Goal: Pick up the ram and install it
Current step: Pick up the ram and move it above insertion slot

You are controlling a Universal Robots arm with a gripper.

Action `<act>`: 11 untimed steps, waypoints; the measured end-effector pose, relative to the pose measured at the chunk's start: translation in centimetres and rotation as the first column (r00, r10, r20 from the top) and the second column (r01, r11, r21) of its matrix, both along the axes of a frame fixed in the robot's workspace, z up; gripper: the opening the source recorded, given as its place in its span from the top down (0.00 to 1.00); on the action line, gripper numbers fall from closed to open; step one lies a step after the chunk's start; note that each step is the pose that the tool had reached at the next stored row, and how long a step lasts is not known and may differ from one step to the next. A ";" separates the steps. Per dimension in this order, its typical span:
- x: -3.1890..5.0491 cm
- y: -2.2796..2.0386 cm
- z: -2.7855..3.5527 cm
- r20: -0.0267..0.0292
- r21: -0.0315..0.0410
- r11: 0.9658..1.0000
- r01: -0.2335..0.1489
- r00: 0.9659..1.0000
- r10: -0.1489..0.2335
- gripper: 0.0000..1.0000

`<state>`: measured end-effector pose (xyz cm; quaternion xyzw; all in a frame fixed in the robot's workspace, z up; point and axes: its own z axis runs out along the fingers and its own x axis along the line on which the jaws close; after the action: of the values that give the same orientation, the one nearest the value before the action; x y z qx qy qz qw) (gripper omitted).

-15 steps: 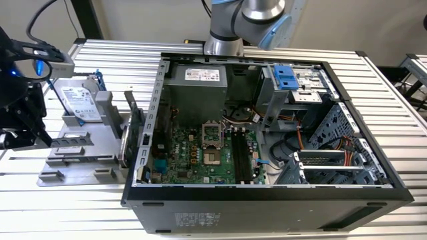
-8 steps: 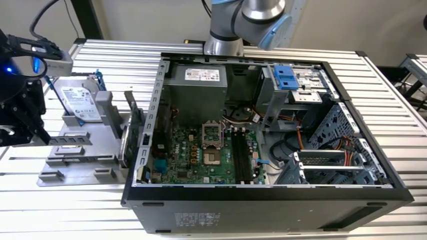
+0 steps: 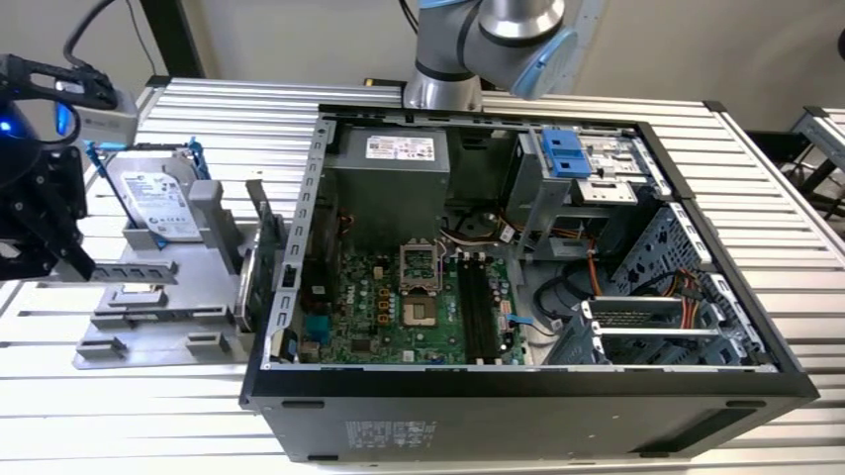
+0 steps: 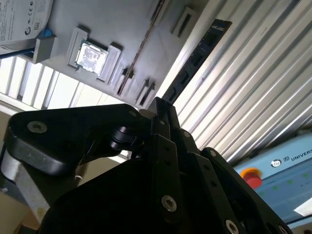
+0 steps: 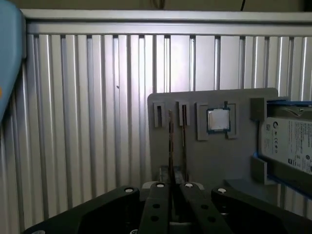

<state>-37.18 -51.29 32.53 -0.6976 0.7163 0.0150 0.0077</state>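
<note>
In the second wrist view the ram (image 4: 197,56), a long thin dark stick with black chips, juts out from my fingertips over the ribbed table, and my gripper (image 4: 157,105) is shut on its end. The first wrist view has the ram (image 5: 170,146) edge-on as a thin line running out from my shut gripper (image 5: 170,187). In the exterior view my gripper (image 3: 53,237) hangs at the far left, beside the grey holder (image 3: 172,297) and well away from the open computer case (image 3: 528,386). The motherboard's long black slots (image 3: 478,307) lie inside the case.
On the grey holder sit a hard drive (image 3: 156,203), a small square silver chip (image 5: 218,119) and a card standing on edge (image 3: 255,242). The arm's base (image 3: 442,59) stands behind the case. A red button (image 4: 251,176) sits on a blue panel beyond the table.
</note>
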 end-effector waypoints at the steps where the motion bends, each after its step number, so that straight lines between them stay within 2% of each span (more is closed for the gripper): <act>1: 0.00 0.00 0.15 0.000 0.000 1.000 0.005 1.000 -0.005 1.00; 5: 0.00 0.00 0.70 0.000 0.001 1.000 0.025 1.000 -0.025 1.00; 11: 0.00 0.00 1.77 0.000 0.001 1.000 0.026 1.000 -0.026 1.00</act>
<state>-37.17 -51.29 34.31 -0.6882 0.7253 0.0154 0.0084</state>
